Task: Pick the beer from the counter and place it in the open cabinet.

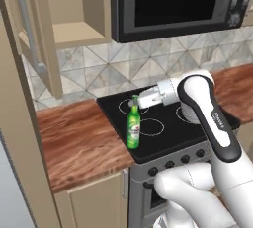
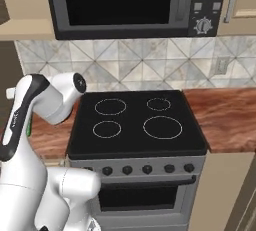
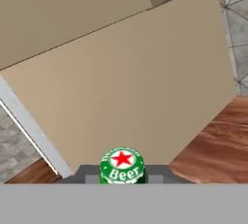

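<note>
The beer [image 1: 133,128], a green bottle with a red-and-white label, hangs upright over the left edge of the black stovetop [image 1: 163,133], beside the wooden counter [image 1: 79,140]. My gripper [image 1: 134,103] is shut on its neck from the right. In the hand view the green cap of the beer [image 3: 122,164] sits between my gripper [image 3: 122,175] tips. The open cabinet [image 1: 74,32] is up and to the left, with its door [image 1: 37,44] swung out toward me. A tan panel of the cabinet [image 3: 121,87] faces the hand.
A black microwave [image 1: 178,5] hangs over the stove, right of the open cabinet. The stove [image 2: 135,120] has knobs along its front. More counter [image 2: 225,117] runs to the right of it. A tiled wall [image 1: 118,66] stands behind.
</note>
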